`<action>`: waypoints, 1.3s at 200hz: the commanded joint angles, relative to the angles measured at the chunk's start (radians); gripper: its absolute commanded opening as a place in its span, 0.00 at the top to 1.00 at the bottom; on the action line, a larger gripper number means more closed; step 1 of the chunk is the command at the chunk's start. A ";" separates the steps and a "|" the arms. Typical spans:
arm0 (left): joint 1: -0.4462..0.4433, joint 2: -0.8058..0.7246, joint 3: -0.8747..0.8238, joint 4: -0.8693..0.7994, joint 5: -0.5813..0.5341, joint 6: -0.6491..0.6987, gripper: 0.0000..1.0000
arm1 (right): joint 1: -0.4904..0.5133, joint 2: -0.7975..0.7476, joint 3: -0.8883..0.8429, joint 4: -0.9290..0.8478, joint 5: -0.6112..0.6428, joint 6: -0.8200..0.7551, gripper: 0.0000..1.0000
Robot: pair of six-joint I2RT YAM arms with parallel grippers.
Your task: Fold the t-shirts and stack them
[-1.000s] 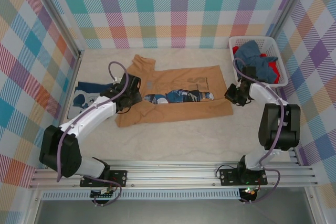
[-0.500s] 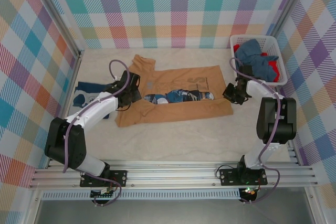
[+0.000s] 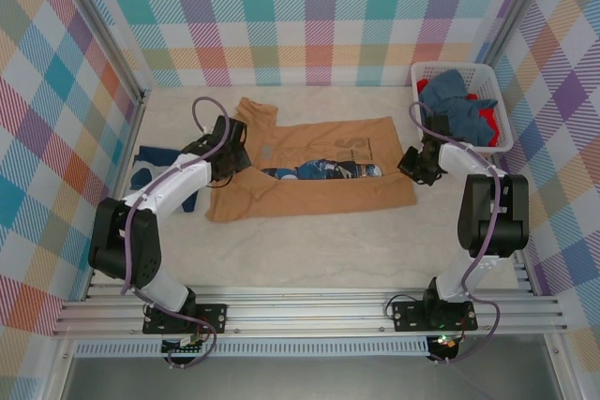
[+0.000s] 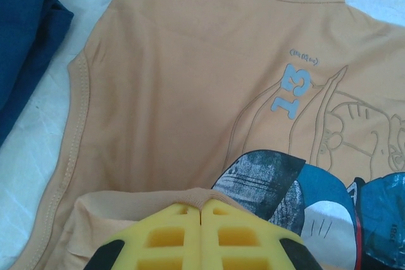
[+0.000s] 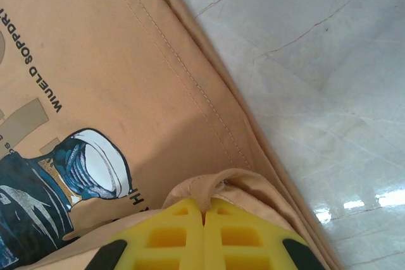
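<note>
Closest to the arm bases the table (image 3: 309,250) is bare pale surface. Further in, the tan t-shirt (image 3: 319,189) lies spread across the middle w/ its print (image 3: 323,170) facing up – a blue-and-white figure, a "13" and outline artwork in the left wrist view.

The left gripper (image 4: 200,210) sits at the shirt's left end. Its yellow pads (image 4: 168,235) are pressed together w/ a ridge of tan cloth pinched between them. The right gripper (image 5: 204,207) sits at the shirt's right end beside the stitched hem, jaws likewise clamped on a small fold of the same cloth. How far either pinch is raised off the table can't be told from above – prob. only slightly on the right, clearly higher on the left.

Left of the tan shirt, near the left wall, lies the navy t-shirt (image 3: 155,161) w/ a pale print. The left wrist view shows a strip of table between the two.

Farthest off, in the far right corner, the white lattice basket (image 3: 450,66) holds a crumpled blue t-shirt (image 3: 459,100) and a red t-shirt (image 3: 484,125). It stands close to the tan shirt and just beyond the right gripper.
</note>
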 commanded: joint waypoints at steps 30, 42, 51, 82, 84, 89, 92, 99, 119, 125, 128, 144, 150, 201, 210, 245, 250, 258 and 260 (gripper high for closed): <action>0.022 0.042 0.035 0.013 0.004 0.022 1.00 | 0.011 0.014 0.021 0.026 0.013 0.018 1.00; 0.024 0.048 0.040 0.012 0.002 0.022 1.00 | 0.014 0.020 0.028 0.029 0.010 0.016 1.00; 0.025 0.052 0.044 0.012 0.000 0.025 1.00 | 0.018 0.023 0.033 0.028 0.012 0.016 1.00; 0.028 0.069 0.059 0.011 0.002 0.031 1.00 | 0.030 0.029 0.051 0.024 0.022 0.014 1.00; 0.028 0.070 0.060 0.011 0.002 0.031 1.00 | 0.030 0.030 0.052 0.024 0.022 0.014 1.00; 0.029 0.071 0.065 0.009 0.001 0.031 1.00 | 0.031 0.030 0.054 0.022 0.025 0.014 1.00; 0.030 0.073 0.067 0.008 0.001 0.031 1.00 | 0.032 0.029 0.056 0.021 0.028 0.014 1.00; 0.030 0.073 0.071 0.007 -0.001 0.031 1.00 | 0.032 0.028 0.057 0.018 0.033 0.016 1.00; 0.030 0.067 0.081 0.000 -0.012 0.032 1.00 | 0.032 0.024 0.063 0.016 0.041 0.016 1.00; 0.030 0.069 0.086 -0.004 -0.014 0.033 1.00 | 0.033 0.026 0.067 0.012 0.042 0.016 1.00; 0.030 0.070 0.089 -0.005 -0.016 0.034 1.00 | 0.032 0.026 0.068 0.011 0.044 0.016 1.00; 0.030 0.080 0.102 -0.016 -0.021 0.040 1.00 | 0.034 0.034 0.075 0.006 0.044 0.016 1.00; 0.030 0.083 0.103 -0.018 -0.023 0.041 1.00 | 0.034 0.036 0.077 0.007 0.046 0.016 1.00; 0.031 0.096 0.100 -0.024 -0.035 0.043 1.00 | 0.036 0.046 0.083 0.005 0.048 0.016 1.00; 0.033 0.098 0.097 -0.023 -0.037 0.043 1.00 | 0.037 0.049 0.086 0.005 0.049 0.015 1.00; 0.036 0.100 0.094 -0.024 -0.048 0.042 1.00 | 0.037 0.055 0.097 -0.001 0.063 0.015 1.00; 0.037 0.099 0.094 -0.024 -0.051 0.043 1.00 | 0.036 0.056 0.098 -0.001 0.066 0.016 1.00; 0.039 0.097 0.095 -0.026 -0.051 0.042 1.00 | 0.038 0.057 0.100 -0.002 0.068 0.016 1.00; 0.039 0.098 0.094 -0.026 -0.052 0.043 1.00 | 0.038 0.057 0.100 -0.002 0.068 0.016 1.00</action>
